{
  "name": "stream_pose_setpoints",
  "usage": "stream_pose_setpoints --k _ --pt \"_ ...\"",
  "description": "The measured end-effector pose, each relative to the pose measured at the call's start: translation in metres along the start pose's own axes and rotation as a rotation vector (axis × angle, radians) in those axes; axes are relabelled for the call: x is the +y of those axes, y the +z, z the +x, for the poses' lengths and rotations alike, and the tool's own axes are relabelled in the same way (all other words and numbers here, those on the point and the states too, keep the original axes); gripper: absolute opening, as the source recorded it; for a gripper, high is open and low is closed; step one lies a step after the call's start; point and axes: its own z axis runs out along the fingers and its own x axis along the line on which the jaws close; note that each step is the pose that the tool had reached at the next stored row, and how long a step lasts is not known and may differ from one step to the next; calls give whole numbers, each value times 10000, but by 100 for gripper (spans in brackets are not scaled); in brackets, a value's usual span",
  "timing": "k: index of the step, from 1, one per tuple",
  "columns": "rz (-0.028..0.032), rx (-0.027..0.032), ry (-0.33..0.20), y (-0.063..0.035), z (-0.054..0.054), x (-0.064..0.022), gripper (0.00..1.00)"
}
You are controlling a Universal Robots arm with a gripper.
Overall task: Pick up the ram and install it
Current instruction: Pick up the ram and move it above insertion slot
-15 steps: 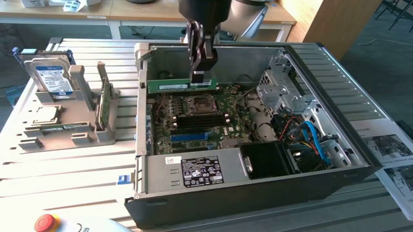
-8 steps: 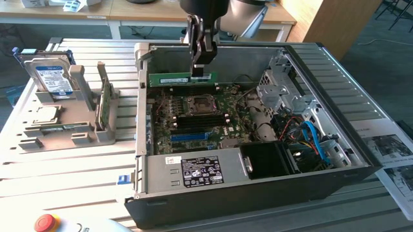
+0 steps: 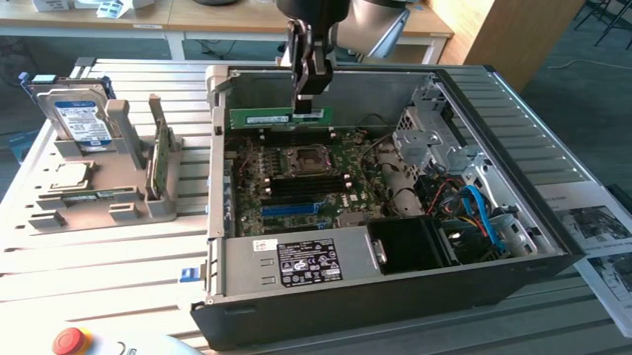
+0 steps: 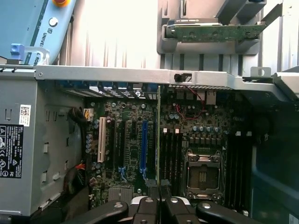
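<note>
Above the motherboard (image 3: 251, 185) in the open case (image 3: 345, 303), the ram (image 3: 262, 117) edge-down in the tight clasp of the gripper (image 3: 309, 107).

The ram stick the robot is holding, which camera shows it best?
The exterior view. There the ram shows its flat side, green with a pale label, hanging from the gripper. In the wrist view the ram is seen edge-on, just a thin line running out from the gripper.
</note>
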Motion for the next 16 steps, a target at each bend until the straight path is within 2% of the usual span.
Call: stream_pose_setpoints --k 4,16 --pt "0 0 3 0 0 -27 12" --pt "0 0 0 -8 10 -406 12"
